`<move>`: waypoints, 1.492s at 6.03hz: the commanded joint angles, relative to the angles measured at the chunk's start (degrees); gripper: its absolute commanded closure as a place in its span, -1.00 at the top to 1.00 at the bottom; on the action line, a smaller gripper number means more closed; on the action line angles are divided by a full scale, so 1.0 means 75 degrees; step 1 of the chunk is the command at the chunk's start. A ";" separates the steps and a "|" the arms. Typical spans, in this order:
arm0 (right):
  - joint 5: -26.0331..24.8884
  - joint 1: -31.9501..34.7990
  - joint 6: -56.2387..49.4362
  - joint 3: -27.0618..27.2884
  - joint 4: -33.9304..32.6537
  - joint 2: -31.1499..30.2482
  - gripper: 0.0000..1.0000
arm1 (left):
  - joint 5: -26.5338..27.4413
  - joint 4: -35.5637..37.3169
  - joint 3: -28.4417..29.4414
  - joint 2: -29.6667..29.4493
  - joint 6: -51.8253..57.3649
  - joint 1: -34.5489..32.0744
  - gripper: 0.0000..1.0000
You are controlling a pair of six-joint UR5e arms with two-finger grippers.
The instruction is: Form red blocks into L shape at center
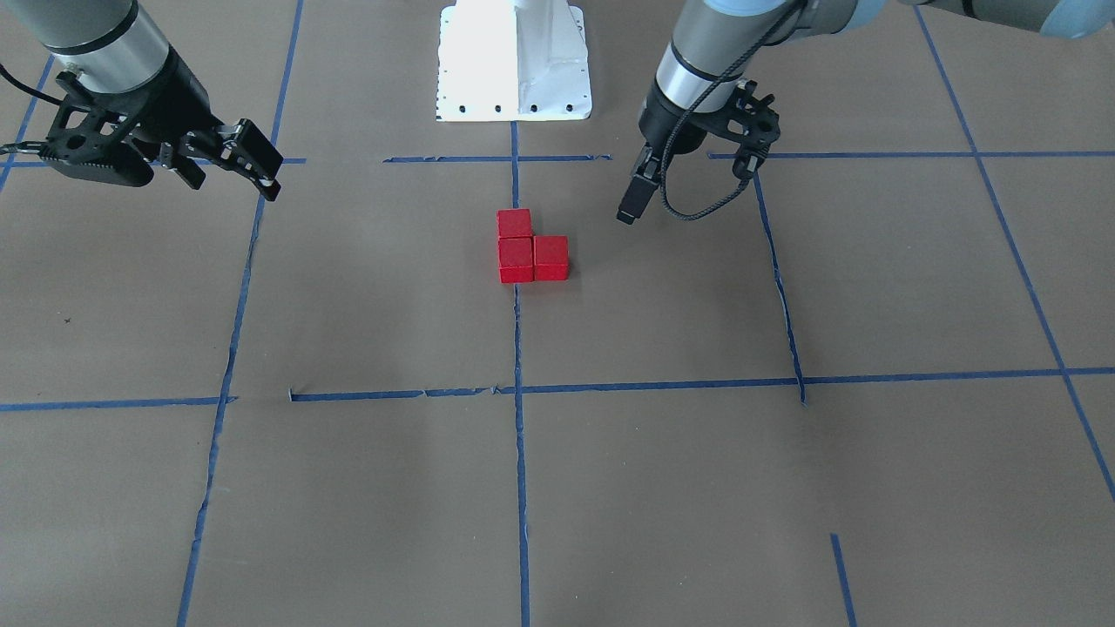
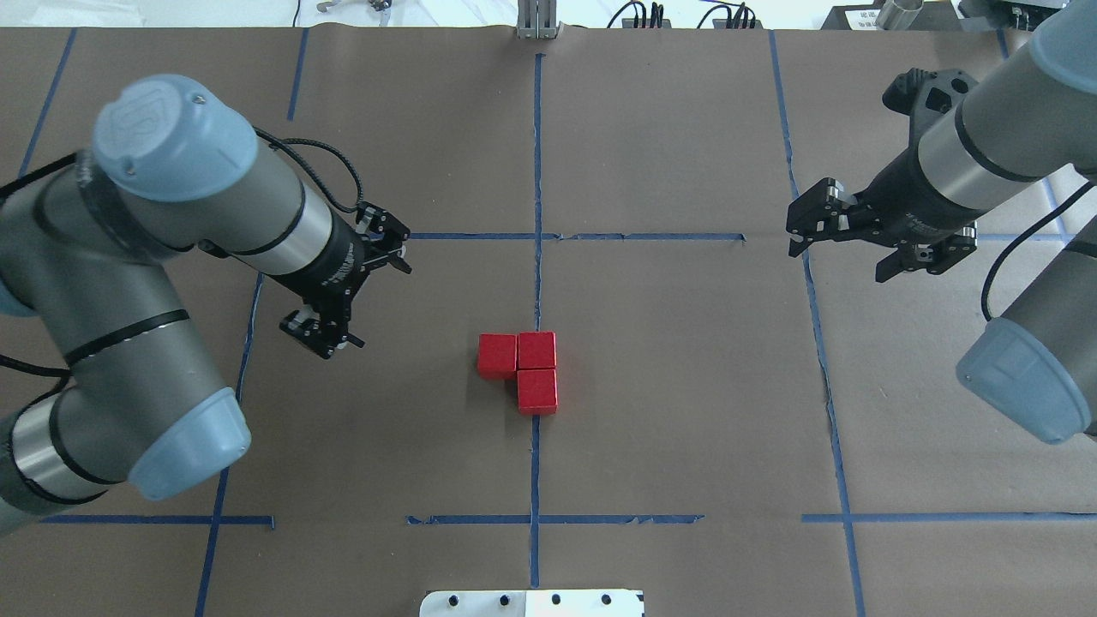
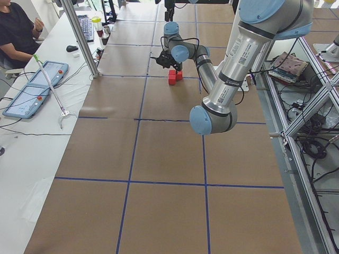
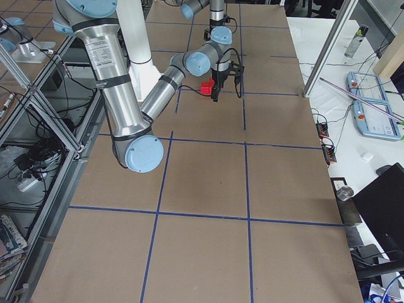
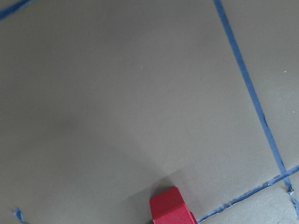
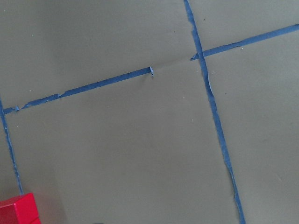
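Observation:
Three red blocks lie touching in an L at the table's centre, on the middle tape line: one [image 1: 514, 224], the corner one [image 1: 516, 259] and one beside it [image 1: 550, 258]. They show in the overhead view [image 2: 536, 350] too. My left gripper [image 2: 368, 302] hangs open and empty above the table, left of the blocks and apart from them; its wrist view catches one block [image 5: 170, 209] at the bottom edge. My right gripper [image 2: 838, 262] is open and empty far to the right, over a tape line. Its wrist view shows a block corner [image 6: 17, 208].
The brown paper table carries a grid of blue tape lines [image 2: 537, 171]. The white robot base plate [image 1: 514, 61] sits at the table edge on the robot's side. A person [image 3: 16, 32] sits at a side table with control pads [image 3: 37, 84].

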 commanded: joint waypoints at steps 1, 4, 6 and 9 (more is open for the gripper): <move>0.0019 0.0652 -0.1324 -0.0006 0.0001 -0.0616 1.00 | -0.0530 -0.0052 -0.0782 0.1586 0.3470 -0.0843 1.00; 0.0708 0.2139 -0.4440 -0.0707 -0.0011 -0.1460 1.00 | -0.1771 -0.0064 -0.0762 0.3334 0.7981 -0.3009 1.00; 0.0734 0.3242 -0.6027 -0.0733 -0.0023 -0.2314 1.00 | -0.2052 -0.0018 0.0134 0.3866 1.2382 -0.5101 1.00; 0.1075 0.4498 -0.7901 -0.1174 0.0059 -0.3174 1.00 | -0.2408 -0.0006 0.1337 0.4019 1.5063 -0.6552 1.00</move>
